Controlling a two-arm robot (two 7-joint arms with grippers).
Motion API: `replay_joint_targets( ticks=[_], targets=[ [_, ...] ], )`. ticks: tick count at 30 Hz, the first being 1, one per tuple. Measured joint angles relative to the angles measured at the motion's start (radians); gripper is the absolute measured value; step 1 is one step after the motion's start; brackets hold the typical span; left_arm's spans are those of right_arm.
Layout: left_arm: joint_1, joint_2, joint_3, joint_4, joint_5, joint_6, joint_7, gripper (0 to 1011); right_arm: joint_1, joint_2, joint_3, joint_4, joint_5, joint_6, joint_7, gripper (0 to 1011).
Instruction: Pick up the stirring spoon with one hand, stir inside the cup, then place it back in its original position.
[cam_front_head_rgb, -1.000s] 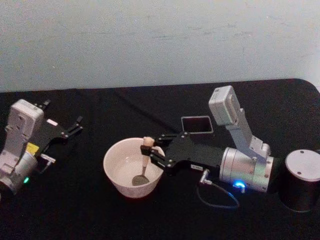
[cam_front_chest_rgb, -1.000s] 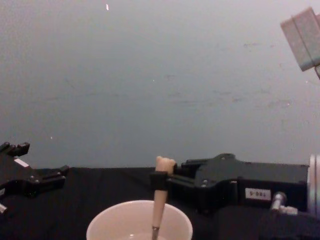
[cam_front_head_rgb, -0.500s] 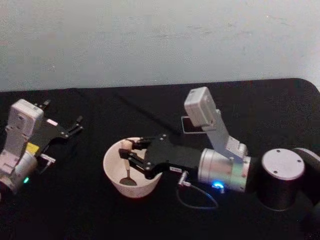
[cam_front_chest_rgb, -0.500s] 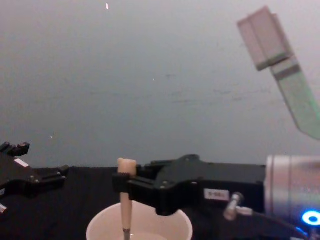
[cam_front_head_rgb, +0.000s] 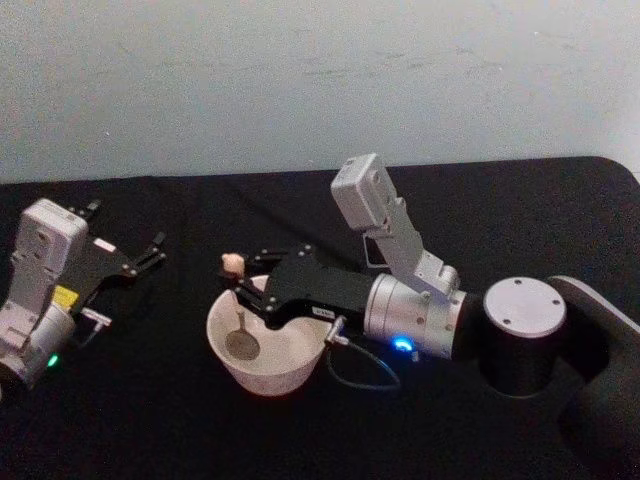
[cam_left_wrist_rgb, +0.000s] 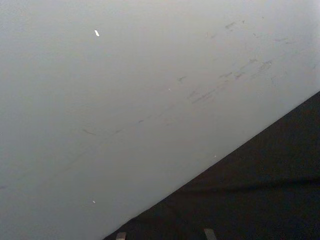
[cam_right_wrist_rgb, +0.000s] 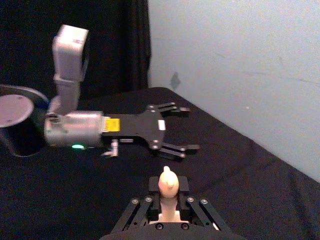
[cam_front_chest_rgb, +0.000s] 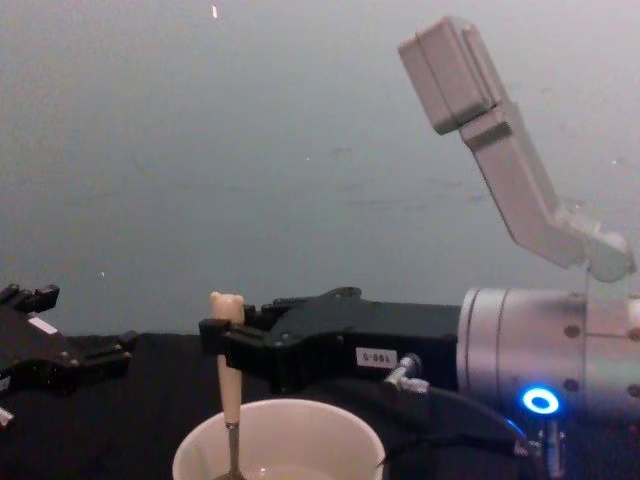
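Stirring looks underway: right tool (cam_front_head_rgb: 238, 287) clamped on the spoon (cam_front_head_rgb: 243, 345) handle, its bowl down in the cup (cam_front_head_rgb: 272, 378) mid-bench, left tool (cam_front_head_rgb: 148, 252) parked spread apart, so next it needs lifting out and putting back.

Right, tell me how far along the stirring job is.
Done: the stirring spoon is picked up; the right gripper has its fingers shut on the beige handle. In hand: the stirring, with the spoon upright and its metal bowl down inside the cup, near the cup's left side. Left: lifting the spoon out and putting it back. The left gripper sits open, off to the left.
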Motion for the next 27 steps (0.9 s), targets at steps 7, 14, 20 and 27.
replay_joint_targets(
  ticks=[7, 14, 20, 27],
  targets=[
    [0.000, 0.000, 0.000, 0.000, 0.000, 0.000, 0.000, 1001, 0.022, -0.025, 0.024, 0.054, -0.025, -0.009, -0.029, 211],
    [0.000, 0.000, 0.000, 0.000, 0.000, 0.000, 0.000, 1001, 0.033, -0.030, 0.054, 0.085, -0.041, -0.014, -0.044, 211],
    [0.000, 0.000, 0.000, 0.000, 0.000, 0.000, 0.000, 1001, 0.023, -0.008, 0.076, 0.071, -0.044, -0.008, -0.036, 211],
    [0.000, 0.000, 0.000, 0.000, 0.000, 0.000, 0.000, 1001, -0.016, 0.050, 0.096, 0.009, -0.020, 0.019, 0.000, 211]
  ],
)
